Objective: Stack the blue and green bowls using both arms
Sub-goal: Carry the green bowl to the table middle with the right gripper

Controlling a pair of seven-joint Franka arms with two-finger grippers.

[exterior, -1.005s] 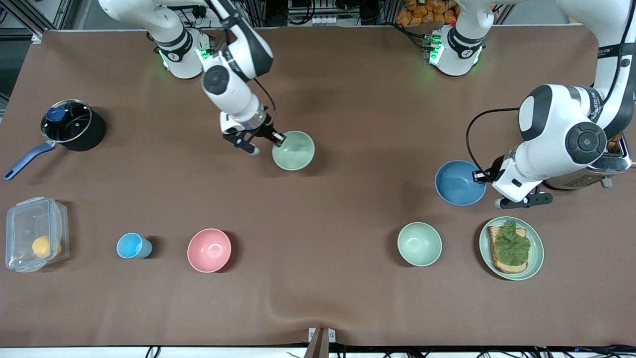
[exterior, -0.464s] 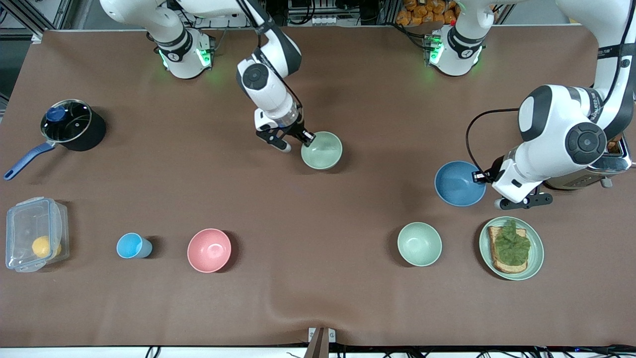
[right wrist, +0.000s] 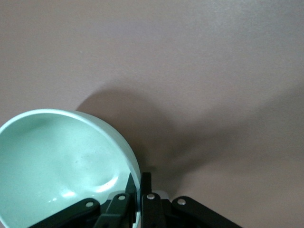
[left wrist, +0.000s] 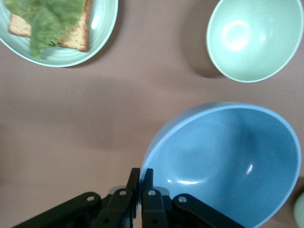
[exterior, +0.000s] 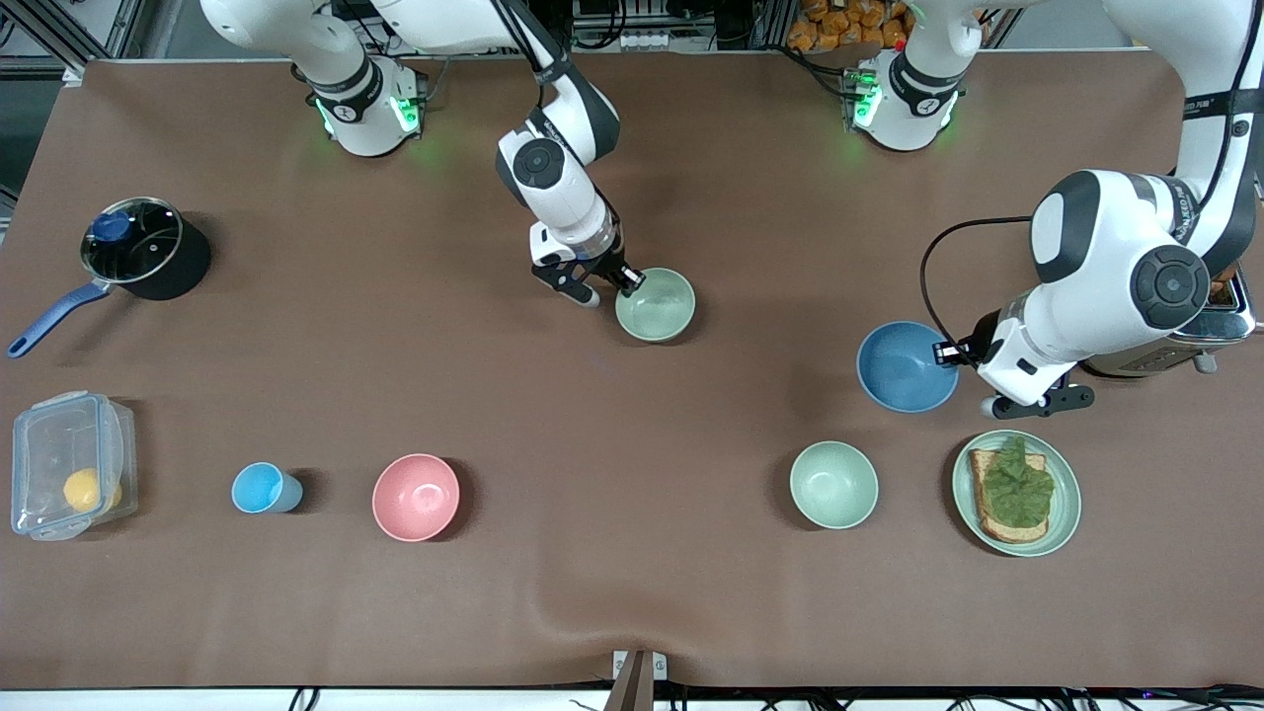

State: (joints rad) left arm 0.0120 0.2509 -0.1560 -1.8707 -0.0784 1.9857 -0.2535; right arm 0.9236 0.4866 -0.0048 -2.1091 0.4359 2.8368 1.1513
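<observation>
only the blue bowl is held above the tabletop (exterior: 691, 148): right pincer (exterior: 629, 283) clamps the green bowl (exterior: 656, 305) rim, left pincer (exterior: 950, 352) clamps the blue bowl (exterior: 905, 366) rim.

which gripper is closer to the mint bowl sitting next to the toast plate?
Left. The left gripper, shut on the blue bowl, is near the mint bowl. The right gripper holds the green bowl at mid-table.

Four bowls (exterior: 416, 497), one cup (exterior: 262, 488).
</observation>
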